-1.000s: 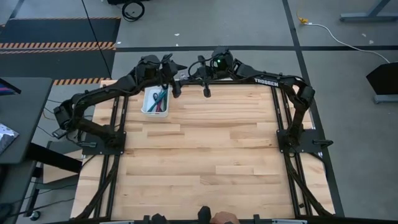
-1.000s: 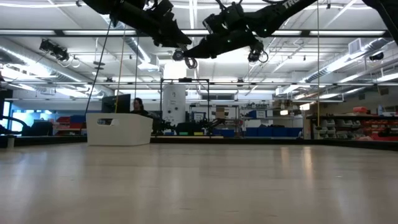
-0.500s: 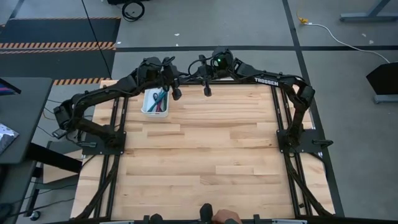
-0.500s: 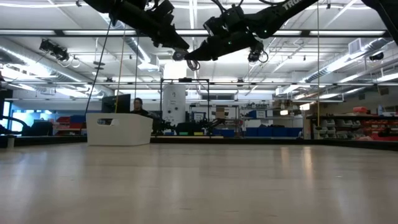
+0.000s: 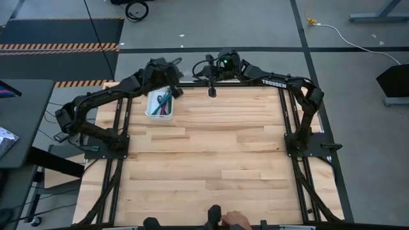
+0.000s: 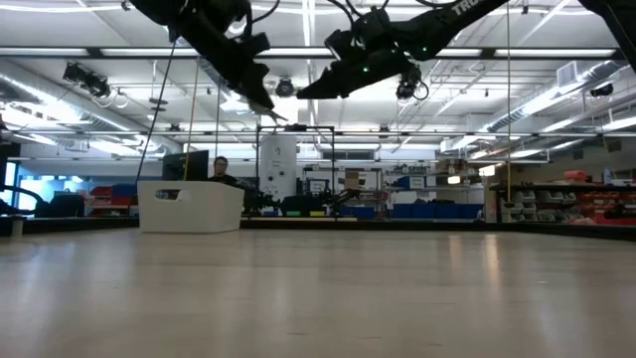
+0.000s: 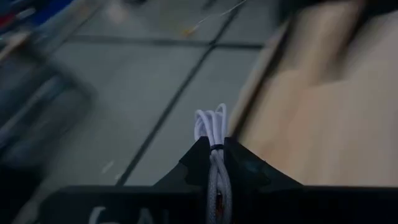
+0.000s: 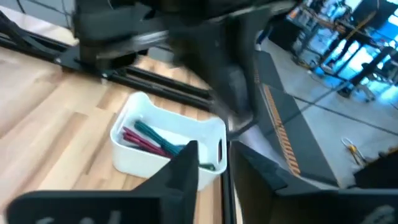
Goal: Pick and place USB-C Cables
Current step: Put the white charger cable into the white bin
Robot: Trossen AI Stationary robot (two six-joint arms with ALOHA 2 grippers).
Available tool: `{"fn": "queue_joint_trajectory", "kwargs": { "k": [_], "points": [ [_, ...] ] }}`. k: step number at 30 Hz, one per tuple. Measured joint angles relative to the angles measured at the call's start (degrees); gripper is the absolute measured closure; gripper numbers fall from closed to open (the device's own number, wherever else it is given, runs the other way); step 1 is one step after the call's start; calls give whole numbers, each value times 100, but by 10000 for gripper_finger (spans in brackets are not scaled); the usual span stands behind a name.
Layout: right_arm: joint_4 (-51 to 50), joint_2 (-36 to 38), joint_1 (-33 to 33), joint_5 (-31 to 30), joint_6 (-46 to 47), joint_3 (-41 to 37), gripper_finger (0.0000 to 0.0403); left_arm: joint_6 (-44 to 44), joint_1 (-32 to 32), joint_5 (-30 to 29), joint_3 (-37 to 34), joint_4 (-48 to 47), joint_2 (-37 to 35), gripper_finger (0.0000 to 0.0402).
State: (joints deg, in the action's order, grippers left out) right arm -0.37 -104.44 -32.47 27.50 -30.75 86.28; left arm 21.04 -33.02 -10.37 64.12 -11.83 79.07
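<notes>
The left gripper [image 7: 214,163] is closed on a pale lilac-grey cable [image 7: 211,127], a thin looped bundle, above the white bin [image 5: 155,110] near the table's [image 5: 211,160] far left corner. The right gripper [image 8: 211,163] hangs slightly open nearby. Teal, magenta and dark cables [image 8: 149,138] lie inside the bin.

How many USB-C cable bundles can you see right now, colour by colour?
Pale lilac-grey cable, gripped in the left tool: 1
Magenta cable, in the white bin: 1
Teal cable, in the same bin: 1
Dark cable, in the same bin: 1
Total clearly visible: 4.
The right tool hangs open near the bin.
</notes>
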Motion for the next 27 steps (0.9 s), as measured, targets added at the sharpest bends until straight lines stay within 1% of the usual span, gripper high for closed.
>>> {"fn": "queue_joint_trajectory", "kwargs": {
  "k": [3,9,11,14,19,23,27],
  "points": [
    [-112,0,-20,-252,-7,0,275,-3,-15,-454,6,-173,-11,367],
    [-243,0,-124,-711,10,0,215,-134,-49,-1459,7,-939,-48,367],
    [-257,0,-152,-775,12,0,203,-264,-59,-1653,7,-1171,-48,367],
    [-321,0,-153,-832,14,0,192,-572,-29,-1798,7,-1553,-48,365],
    [-355,0,-153,-843,14,0,189,-1263,-34,-1816,7,-2746,-48,365],
    [-354,0,-153,-845,46,0,193,-1595,-23,-1370,7,-3499,-48,365],
    [-351,0,-153,-845,58,0,194,-1746,-58,-1014,7,-3913,-31,365]
  ]
}}
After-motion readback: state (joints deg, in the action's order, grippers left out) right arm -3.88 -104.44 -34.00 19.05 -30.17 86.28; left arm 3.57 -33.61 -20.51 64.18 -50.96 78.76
